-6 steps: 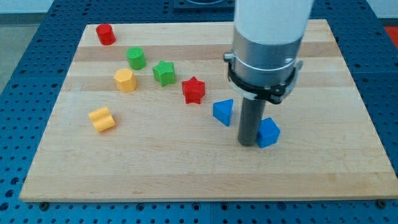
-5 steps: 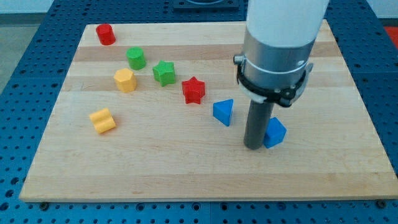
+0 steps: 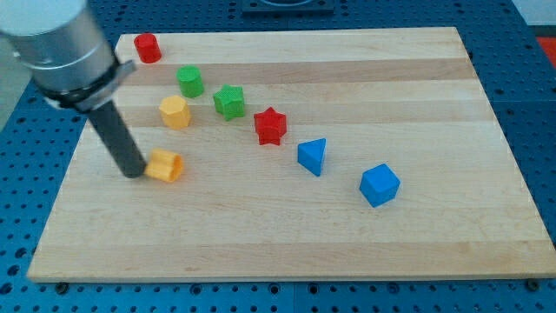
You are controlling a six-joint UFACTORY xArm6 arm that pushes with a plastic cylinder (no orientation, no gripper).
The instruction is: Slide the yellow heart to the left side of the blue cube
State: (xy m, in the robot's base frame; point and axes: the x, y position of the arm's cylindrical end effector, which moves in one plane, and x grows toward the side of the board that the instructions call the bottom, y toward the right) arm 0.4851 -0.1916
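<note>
The yellow heart lies at the board's left, a little below its middle height. My tip stands on the board right against the heart's left side. The blue cube sits well to the view's right, with a wide gap between it and the heart. The rod rises up and to the left from the tip to the grey arm at the view's top left.
A blue triangular block lies left of the cube. A red star, a green star, a yellow hexagonal block, a green cylinder and a red cylinder run up towards the top left.
The arm has swung from beside the blue cube across to the board's left. My tip now touches the yellow heart, which has shifted slightly right. The cube sits uncovered.
</note>
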